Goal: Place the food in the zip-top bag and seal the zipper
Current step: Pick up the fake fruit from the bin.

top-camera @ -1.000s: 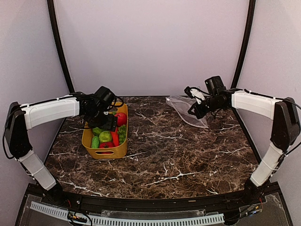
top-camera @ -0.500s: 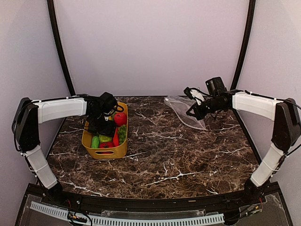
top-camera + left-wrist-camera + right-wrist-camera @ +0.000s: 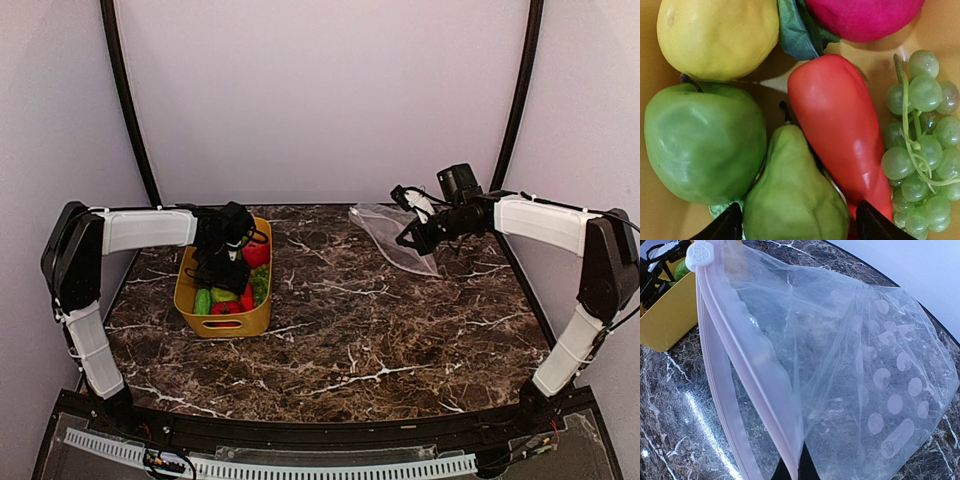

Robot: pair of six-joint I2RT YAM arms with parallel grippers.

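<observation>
Lowered further into the basket [image 3: 236, 325] at the bench's [image 3: 380, 330] far-left corner, the left jaws are spread astride a green pear [image 3: 792, 195], so a first pick seems imminent. Near the far-right corner the empty bag [image 3: 840, 365] is pinched by the right jaws.

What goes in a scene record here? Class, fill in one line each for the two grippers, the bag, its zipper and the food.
left gripper: open, fingertips either side of a green pear, low inside the yellow basket
right gripper: shut on the zip-top bag
zip-top bag: clear, nothing inside
zipper: pink strip, white slider at one end
food: in the basket, including a lemon, a green apple and grapes
</observation>
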